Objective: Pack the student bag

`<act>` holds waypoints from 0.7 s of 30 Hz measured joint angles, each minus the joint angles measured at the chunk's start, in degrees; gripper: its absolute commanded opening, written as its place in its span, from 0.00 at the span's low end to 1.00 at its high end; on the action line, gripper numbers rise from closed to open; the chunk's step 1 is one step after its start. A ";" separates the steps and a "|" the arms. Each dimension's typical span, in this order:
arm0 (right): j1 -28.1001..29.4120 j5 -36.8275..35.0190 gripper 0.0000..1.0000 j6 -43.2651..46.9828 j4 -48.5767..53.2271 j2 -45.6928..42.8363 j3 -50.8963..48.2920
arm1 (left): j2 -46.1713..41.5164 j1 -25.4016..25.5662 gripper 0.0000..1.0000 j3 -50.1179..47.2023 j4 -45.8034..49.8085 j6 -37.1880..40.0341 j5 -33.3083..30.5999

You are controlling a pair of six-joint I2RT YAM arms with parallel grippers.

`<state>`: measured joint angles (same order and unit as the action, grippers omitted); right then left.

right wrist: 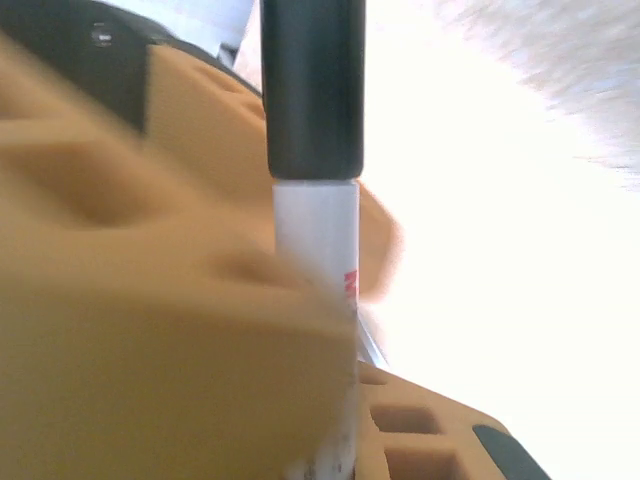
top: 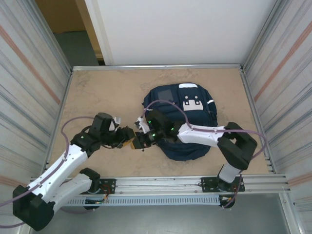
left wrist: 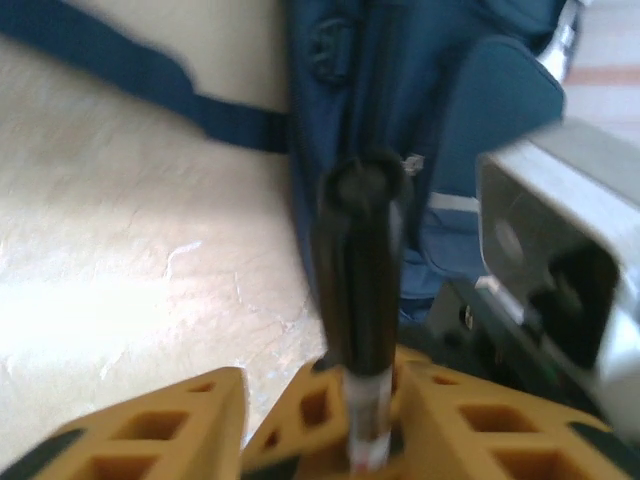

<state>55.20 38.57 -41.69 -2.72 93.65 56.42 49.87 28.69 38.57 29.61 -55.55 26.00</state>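
My right gripper [top: 143, 140] is clamped on the black-capped white marker pen [right wrist: 313, 250], and my left gripper [top: 127, 138] looks parted beside it. The large navy-blue fabric backpack [top: 202, 114] lies right of the table's [top: 97, 92] centre, just beyond my right gripper, the nearer one. The pen's capped end points at its side.

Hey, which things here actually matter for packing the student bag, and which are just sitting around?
For the job: student bag, marker, left claw, right claw.
Just around: mounting rail, corrugated walls.
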 measured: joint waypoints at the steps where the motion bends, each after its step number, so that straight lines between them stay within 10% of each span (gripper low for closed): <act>1: -1.55 -0.22 0.07 0.44 1.27 -2.12 -0.96 | 0.00 0.20 0.58 1.33 -0.28 2.21 0.02; 7: -14.21 -2.78 0.07 6.51 13.62 -14.12 -2.89 | 4.20 3.10 0.55 10.99 -3.13 17.77 0.35; 16: -41.07 -10.51 0.00 13.97 32.54 -31.47 -3.58 | 27.34 28.92 0.73 29.57 -2.89 49.66 -15.47; 21: -51.32 -13.11 0.00 14.25 36.59 -39.85 -6.64 | 40.92 34.42 0.75 35.71 -2.58 63.41 -22.86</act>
<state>3.88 25.45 -27.44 33.87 53.80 49.78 90.78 63.11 74.28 27.03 7.86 3.14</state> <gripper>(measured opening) 0.135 0.740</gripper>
